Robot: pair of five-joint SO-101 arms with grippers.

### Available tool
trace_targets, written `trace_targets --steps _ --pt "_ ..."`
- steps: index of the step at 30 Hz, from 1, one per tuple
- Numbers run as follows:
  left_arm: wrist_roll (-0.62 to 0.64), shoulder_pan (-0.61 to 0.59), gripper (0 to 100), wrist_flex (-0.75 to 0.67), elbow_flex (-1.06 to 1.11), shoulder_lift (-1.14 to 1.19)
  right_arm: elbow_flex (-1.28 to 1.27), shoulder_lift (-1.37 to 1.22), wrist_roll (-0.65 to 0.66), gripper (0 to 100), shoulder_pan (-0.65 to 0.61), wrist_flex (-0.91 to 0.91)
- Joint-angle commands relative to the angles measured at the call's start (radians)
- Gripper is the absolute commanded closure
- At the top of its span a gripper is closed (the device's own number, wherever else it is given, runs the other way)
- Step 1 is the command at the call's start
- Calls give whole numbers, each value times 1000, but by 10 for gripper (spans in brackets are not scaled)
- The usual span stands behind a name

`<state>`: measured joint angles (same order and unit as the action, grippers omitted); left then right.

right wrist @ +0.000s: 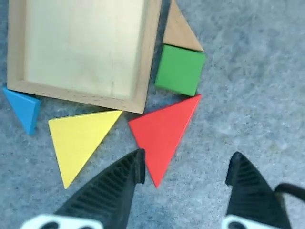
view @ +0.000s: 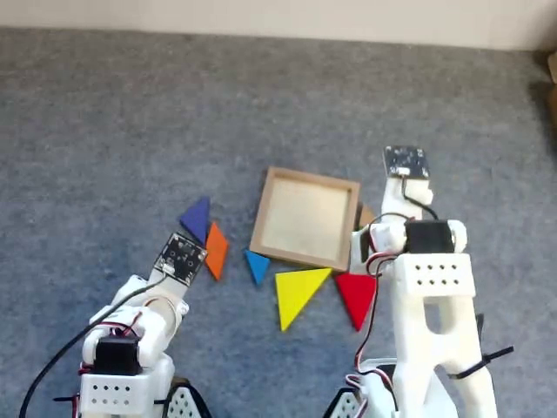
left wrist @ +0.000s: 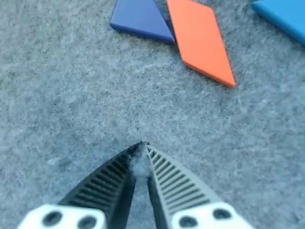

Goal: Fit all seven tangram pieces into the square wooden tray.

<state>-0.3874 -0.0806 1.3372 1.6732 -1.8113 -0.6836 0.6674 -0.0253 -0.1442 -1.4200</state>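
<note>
The square wooden tray point(view: 264, 213) point(right wrist: 147, 57) lies empty on the grey carpet. Around it lie a dark blue triangle point(view: 197, 218) point(left wrist: 140, 19), an orange parallelogram point(view: 216, 250) point(left wrist: 200, 40), a light blue triangle point(view: 257, 265) point(right wrist: 24, 107) point(left wrist: 283, 14), a yellow triangle point(view: 298, 292) point(right wrist: 78, 136), a red triangle point(view: 356, 296) point(right wrist: 162, 131), a green square point(right wrist: 180, 69) and a tan triangle point(view: 365, 214) point(right wrist: 178, 31). My left gripper point(left wrist: 142, 147) is shut with nothing in it, near the carpet short of the orange piece. My right gripper point(right wrist: 186, 167) is open above the red triangle's point.
The grey carpet point(view: 130, 131) stretches free on all sides of the pieces. The right arm's white body point(view: 431, 287) stands beside the tray's right edge and covers part of the pieces there.
</note>
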Motion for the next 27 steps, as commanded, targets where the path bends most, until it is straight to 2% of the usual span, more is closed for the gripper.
trace_targets --steps 1,10,14,16,20,22,27 --pt "-9 -7 994 3 22 -22 7 42 -11 719 -12 24" --pt "-9 -7 994 3 22 -22 -38 42 -80 718 -13 90" --pt "-9 -7 994 3 22 -22 -94 41 -83 717 -58 157" --pt "-9 -7 994 3 22 -22 -105 41 -132 715 -88 160" --pt "-9 -7 994 3 22 -22 -105 31 -172 628 -159 160" --pt "-9 -7 994 3 22 -22 -101 -19 -176 597 -189 157" --pt "-9 -7 994 3 22 -22 -51 -237 -222 597 -193 186"
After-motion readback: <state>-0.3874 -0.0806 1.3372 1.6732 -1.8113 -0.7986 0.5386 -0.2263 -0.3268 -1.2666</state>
